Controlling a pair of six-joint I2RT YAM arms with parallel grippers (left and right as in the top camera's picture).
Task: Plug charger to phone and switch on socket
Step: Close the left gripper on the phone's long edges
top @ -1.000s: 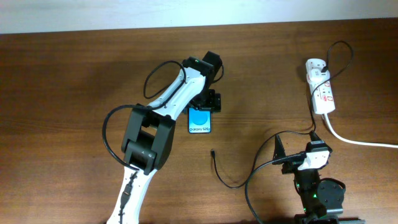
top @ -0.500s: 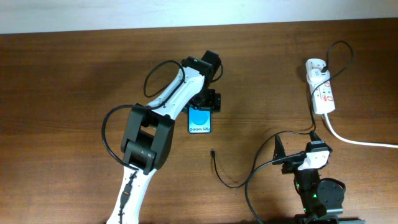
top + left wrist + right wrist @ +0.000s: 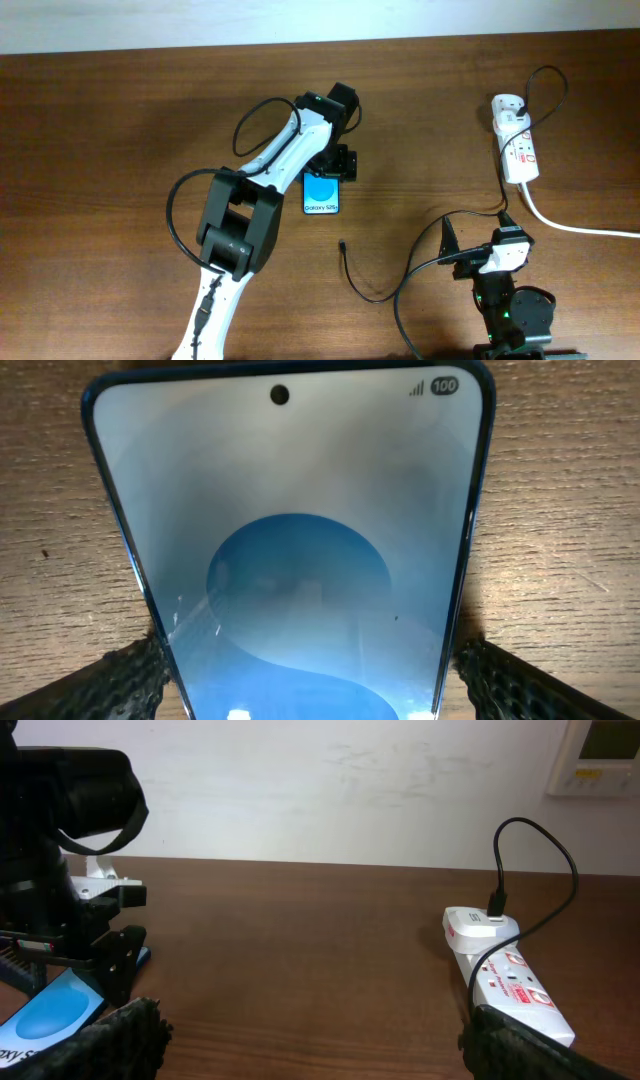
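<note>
The left gripper (image 3: 305, 678) is open around the phone (image 3: 322, 194), a small flat rectangular smartphone with a dark frame and a bright light-blue screen. Its black textured fingers (image 3: 120, 678) are sitting beside the two long edges. The phone is lying flat and screen-up on the brown wooden tabletop (image 3: 120, 120), near the middle. The dark "Galaxy" text is sitting at the end nearer the front edge. In the left wrist view a round blue shape is filling the screen's centre, and a small camera hole and a "100" mark are showing at the end away from the fingers.

The charger (image 3: 343, 246), a long thin black cable with a tiny plug tip, is lying on the tabletop. Its free tip is resting just in front of the phone's near end, apart from it. From there the cable is curling toward the right arm.

The socket (image 3: 518, 145), a white elongated power strip with red-marked switches, is lying at the far right, well apart from the phone. A black plug (image 3: 495, 903) is sitting in its far end. A thick white cord (image 3: 575, 228) is running from it toward the right edge.

The right gripper (image 3: 310, 1042) is hovering well above the near right of the tabletop, fingers spread wide with bare wood between them.
</note>
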